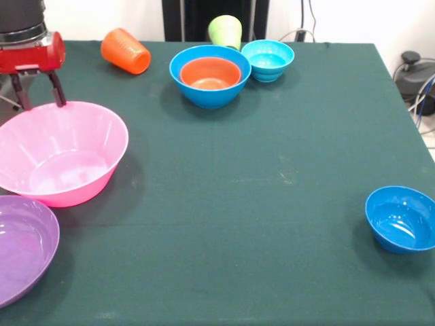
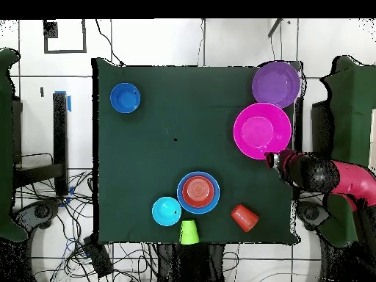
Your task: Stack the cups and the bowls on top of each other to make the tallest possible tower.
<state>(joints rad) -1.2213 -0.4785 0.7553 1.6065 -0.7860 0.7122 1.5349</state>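
The pink bowl (image 1: pixel 61 153) sits with its far rim just below the spread, empty fingers (image 1: pixel 57 90).

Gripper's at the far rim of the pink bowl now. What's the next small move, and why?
Probably lower a little and close on that rim. The gripper hangs open with its fingers at the far rim of the pink bowl, which sits empty and upright. Only the orange bowl is nested so far, inside the blue bowl.

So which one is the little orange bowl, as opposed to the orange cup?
Find the medium blue bowl at the table's far side. The orange bowl sits nested inside it, upright. The ribbed orange cup lies tipped over, alone, further left.
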